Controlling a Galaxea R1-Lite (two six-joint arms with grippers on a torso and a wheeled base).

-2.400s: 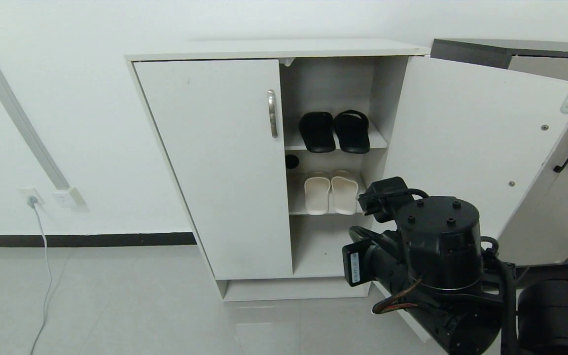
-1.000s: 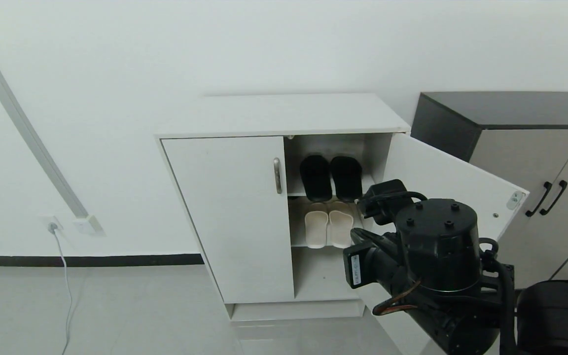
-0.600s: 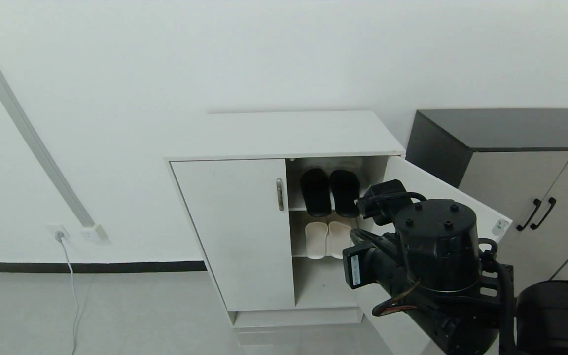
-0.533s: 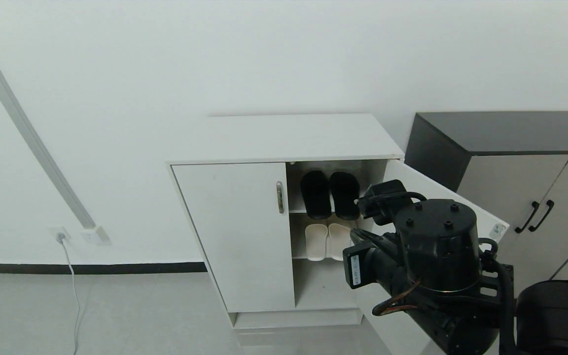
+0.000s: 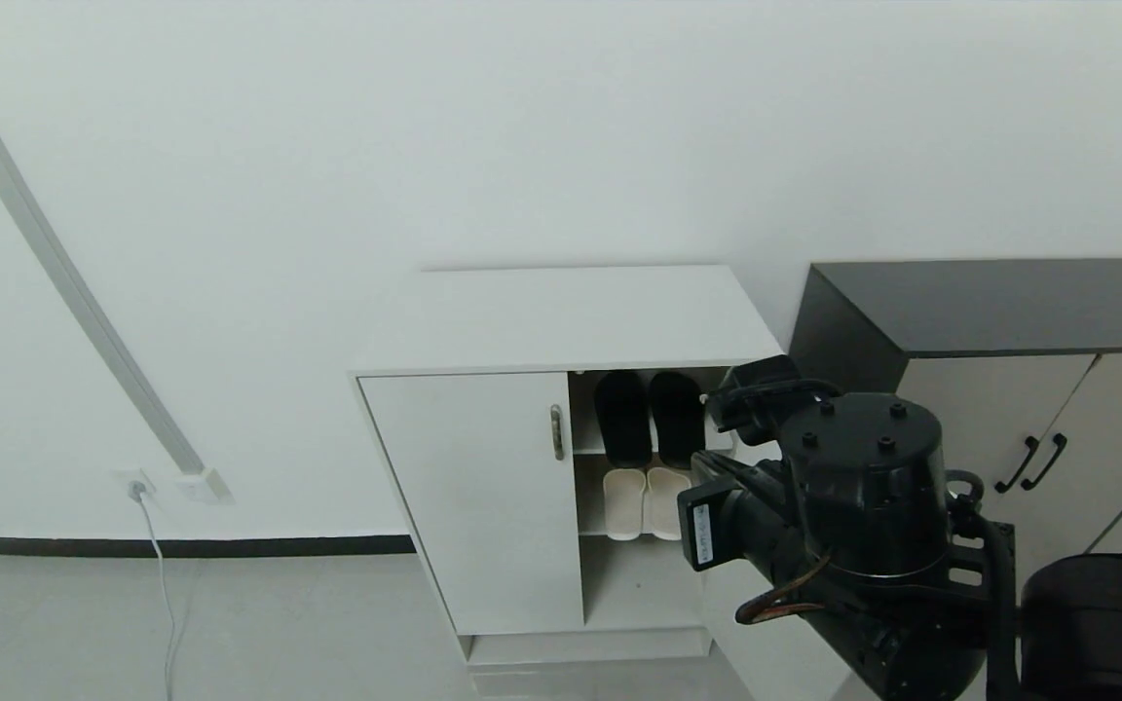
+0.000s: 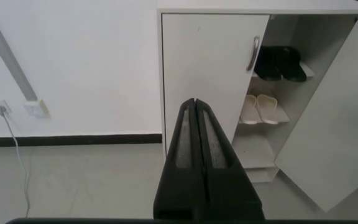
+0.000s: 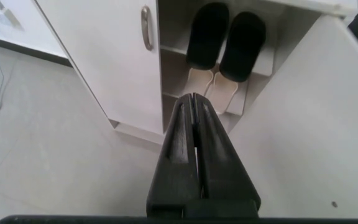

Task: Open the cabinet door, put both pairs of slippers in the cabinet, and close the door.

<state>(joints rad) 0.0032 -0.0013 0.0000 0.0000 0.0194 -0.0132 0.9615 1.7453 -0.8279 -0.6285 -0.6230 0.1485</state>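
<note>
The left tool (image 6: 194,102) and the right tool (image 7: 193,96) are both hanging clenched, gripping nothing, in front of the cabinet (image 5: 571,321). Its right door (image 7: 303,124) is standing open. Inside, the white slippers (image 5: 641,490) are sitting on the lower shelf, and the black slippers (image 5: 649,419) are resting on the shelf above.

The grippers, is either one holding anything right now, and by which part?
Nothing is held. The left gripper and right gripper are both shut empty; the black slippers and white slippers sit inside the cabinet.
</note>
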